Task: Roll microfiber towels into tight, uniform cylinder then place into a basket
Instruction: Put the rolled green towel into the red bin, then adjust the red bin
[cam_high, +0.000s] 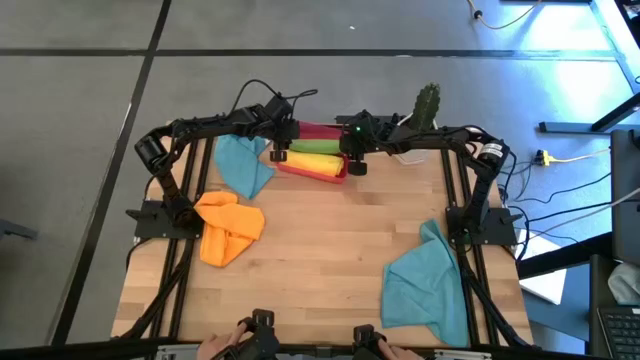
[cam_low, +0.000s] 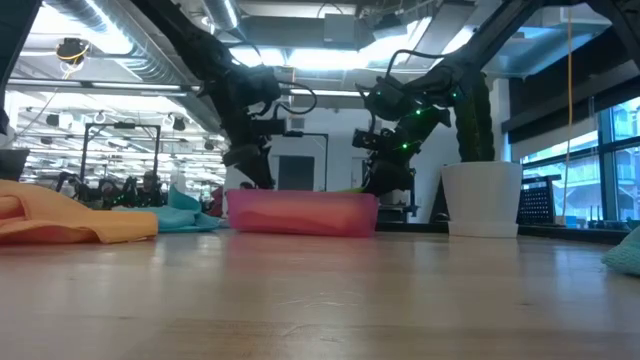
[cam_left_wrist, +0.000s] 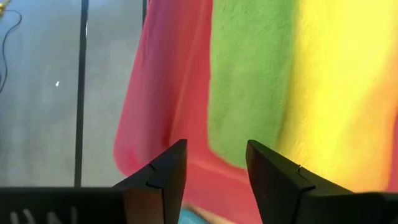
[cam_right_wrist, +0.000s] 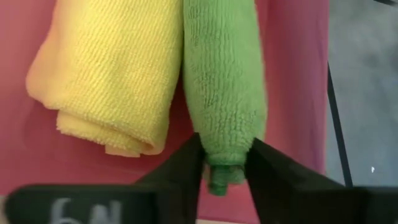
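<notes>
Basket (cam_high: 330, 172) holds rolled green towel (cam_right_wrist: 224, 81) and yellow towel (cam_right_wrist: 112, 74); both hands spread.

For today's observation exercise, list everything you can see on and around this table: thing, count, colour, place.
Rolled towels: two, yellow and green, side by side in the basket.
Basket: one, red, far middle of the table.
Loose towels: three; teal far left, orange left, teal near right.
Cactus in white pot: one, far right.
Table: one, wood.
Left end effector: open, over the basket's end.
Right end effector: its fingers flank the green roll's end.
</notes>
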